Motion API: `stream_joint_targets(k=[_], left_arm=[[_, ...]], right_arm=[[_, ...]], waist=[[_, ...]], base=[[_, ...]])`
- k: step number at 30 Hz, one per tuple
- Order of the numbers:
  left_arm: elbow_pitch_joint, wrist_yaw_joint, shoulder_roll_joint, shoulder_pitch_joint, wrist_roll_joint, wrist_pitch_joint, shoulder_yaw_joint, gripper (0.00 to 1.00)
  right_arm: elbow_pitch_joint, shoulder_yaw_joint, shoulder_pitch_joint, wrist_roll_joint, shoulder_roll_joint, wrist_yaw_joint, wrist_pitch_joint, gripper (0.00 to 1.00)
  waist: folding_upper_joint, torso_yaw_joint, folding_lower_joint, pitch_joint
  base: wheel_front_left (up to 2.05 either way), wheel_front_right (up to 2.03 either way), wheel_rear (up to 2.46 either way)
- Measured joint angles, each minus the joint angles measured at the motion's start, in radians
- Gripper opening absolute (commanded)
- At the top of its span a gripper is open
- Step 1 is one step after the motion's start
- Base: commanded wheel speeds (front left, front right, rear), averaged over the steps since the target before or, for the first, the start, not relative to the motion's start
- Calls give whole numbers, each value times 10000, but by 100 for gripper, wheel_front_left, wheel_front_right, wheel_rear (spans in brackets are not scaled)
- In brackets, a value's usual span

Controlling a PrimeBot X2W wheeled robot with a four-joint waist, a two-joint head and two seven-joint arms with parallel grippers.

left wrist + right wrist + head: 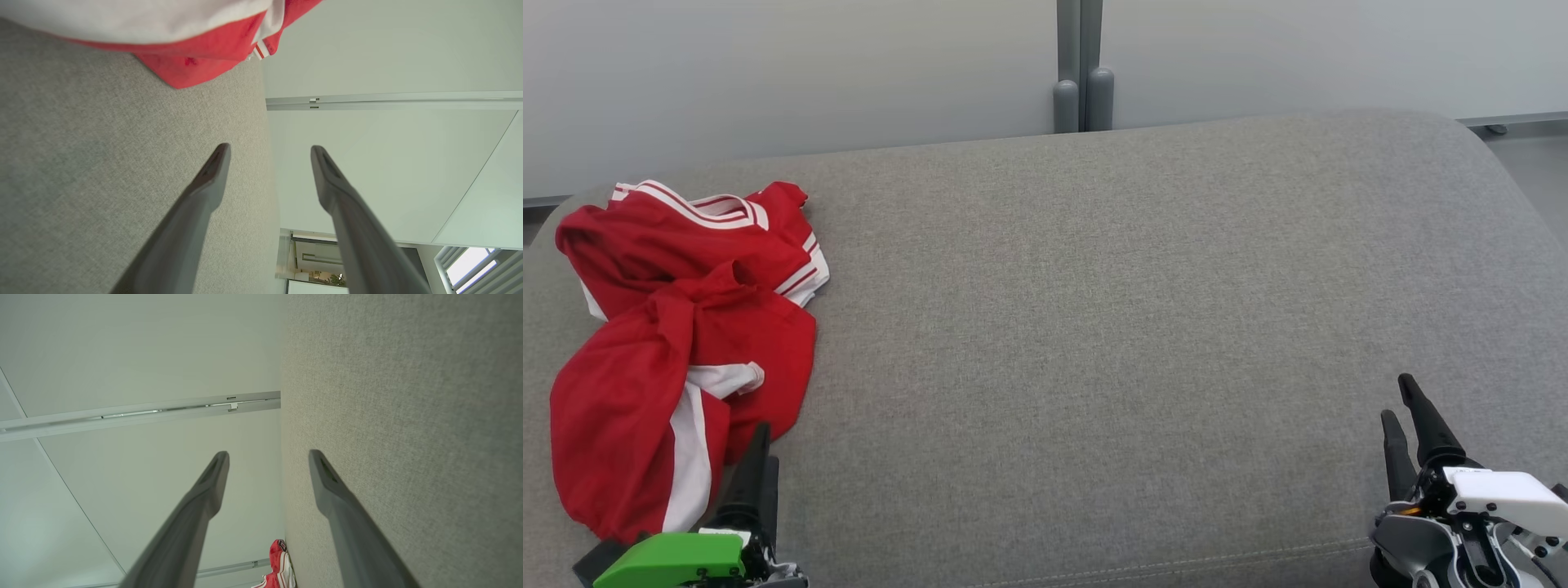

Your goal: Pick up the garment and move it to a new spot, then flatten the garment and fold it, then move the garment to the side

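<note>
a crumpled red garment (678,327) with white stripes and white side panels lies bunched at the left edge of a grey fabric cushion (1094,310). it reaches from near the far left corner down toward the near left corner. one white-striped cuff sticks out toward the cushion's middle. it rests free, held by nothing.

at the near left corner is the left gripper (756,457), under a green housing (670,559). its dark fingers point up along the garment's near hem. in the left wrist view the left gripper (269,150) has its two fingers spread well apart with nothing between them. the red garment (196,61) lies ahead of the tips, with bare cushion (102,163) between the tips and the cloth.

the middle of the cushion is plain grey weave. behind its far edge stand pale wall panels (768,65) and a pair of grey posts (1082,90).

at the near right corner is the right gripper (1397,398), with a white housing (1507,494). it points up and a little left over the cushion, well apart from the garment. in the right wrist view the right gripper (268,454) also has its fingers wide apart and holds nothing. the cushion (408,416) runs along one side, and the garment (278,563) shows small and far off at its far end.
</note>
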Motion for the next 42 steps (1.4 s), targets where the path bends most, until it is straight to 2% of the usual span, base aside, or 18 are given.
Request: stream_joint_targets(k=[8,13,24,34,42], left_arm=[[-178,0,25,-1,713,-240,-217,100],[-487,8,88,-7,1703,-435,-222,100],[-1139,405,157,-11,3789,-809,-483,100],[-1628,802,443,-7,6138,-1154,-941,100],[-1848,1058,458,125,7488,-1427,-1162,100]], right_arm=[[-161,77,-6,-809,-8,-13,-207,100],[-435,61,-17,-1572,-21,-88,-368,100],[-1139,571,-37,-3933,-205,-192,-736,100],[-1453,1294,-36,-6126,-454,-474,-1057,100],[-1588,1768,-28,-7524,-464,-708,-1302,100]], waist=[[0,-1,0,-23],[0,-6,0,-39],[0,-10,0,-42],[0,-16,0,-30],[0,-31,0,-22]], base=[[0,0,0],[0,0,0],[0,0,0],[0,0,0],[0,0,0]])
